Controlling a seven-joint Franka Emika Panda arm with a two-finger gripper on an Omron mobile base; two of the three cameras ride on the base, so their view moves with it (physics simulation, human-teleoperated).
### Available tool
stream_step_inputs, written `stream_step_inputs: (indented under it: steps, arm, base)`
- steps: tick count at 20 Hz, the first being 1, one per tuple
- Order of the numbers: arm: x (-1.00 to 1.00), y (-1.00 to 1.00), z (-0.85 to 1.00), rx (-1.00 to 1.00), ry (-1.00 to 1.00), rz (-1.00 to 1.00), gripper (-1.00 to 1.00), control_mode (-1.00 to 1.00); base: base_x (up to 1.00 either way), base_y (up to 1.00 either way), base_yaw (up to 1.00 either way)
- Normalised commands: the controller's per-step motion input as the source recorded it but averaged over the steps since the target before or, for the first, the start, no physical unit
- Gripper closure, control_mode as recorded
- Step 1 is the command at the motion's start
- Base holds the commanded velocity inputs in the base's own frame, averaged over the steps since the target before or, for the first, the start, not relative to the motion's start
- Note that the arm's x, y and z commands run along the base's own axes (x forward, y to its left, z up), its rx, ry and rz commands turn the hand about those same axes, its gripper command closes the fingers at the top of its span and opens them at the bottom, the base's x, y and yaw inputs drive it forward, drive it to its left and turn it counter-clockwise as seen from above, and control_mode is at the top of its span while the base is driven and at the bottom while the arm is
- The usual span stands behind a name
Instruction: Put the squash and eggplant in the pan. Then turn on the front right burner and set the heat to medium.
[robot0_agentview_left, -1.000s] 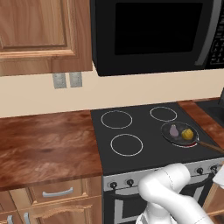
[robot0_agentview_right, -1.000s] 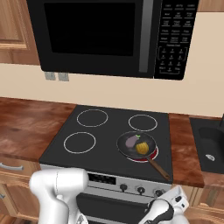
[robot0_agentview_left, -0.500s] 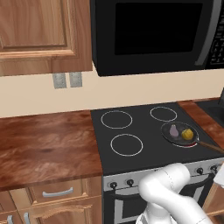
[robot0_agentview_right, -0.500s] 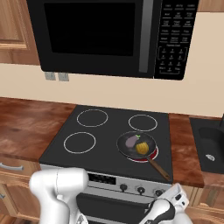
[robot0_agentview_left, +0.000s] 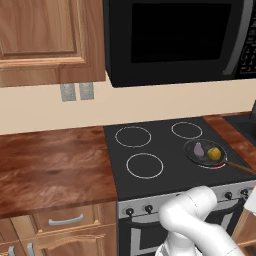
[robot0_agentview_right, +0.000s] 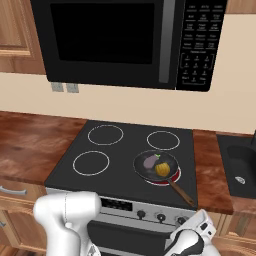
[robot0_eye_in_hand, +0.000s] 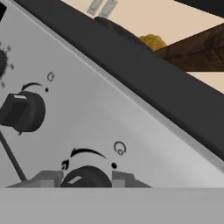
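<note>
On the front right burner (robot0_agentview_right: 162, 175), which glows red under it, sits the pan (robot0_agentview_right: 148, 170), holding the squash (robot0_agentview_right: 161, 169) and the eggplant (robot0_agentview_right: 150, 161) side by side. Low at the stove's front panel (robot0_eye_in_hand: 109, 127), the end effector (robot0_eye_in_hand: 85, 178) is clamped on a dark knob (robot0_eye_in_hand: 85, 177), with a second knob (robot0_eye_in_hand: 22, 111) nearby on the panel.

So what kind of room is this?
It looks like a kitchen. There's a black glass cooktop with a pan on it, a microwave hanging above, and wooden counters and cupboards beside it.
</note>
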Motion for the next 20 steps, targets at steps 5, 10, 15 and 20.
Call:
stream_step_inputs:
  steps: [5,10,15,20]
  arm:
    - [0.46,0.02,-0.61,-0.47,0.0,0.32,1.0,-1.0]
    - [0.37,0.1,-0.62,-0.59,-0.01,0.34,1.0,-1.0]
    - [0.28,0.16,-0.64,-0.72,0.0,0.33,1.0,-1.0]
    - [0.31,0.12,-0.78,-0.86,0.04,0.31,1.0,-1.0]
  base:
    - [0.0,0.0,0.0]
    - [0.0,0.0,0.0]
    - [0.0,0.0,0.0]
    - [0.0,0.0,0.0]
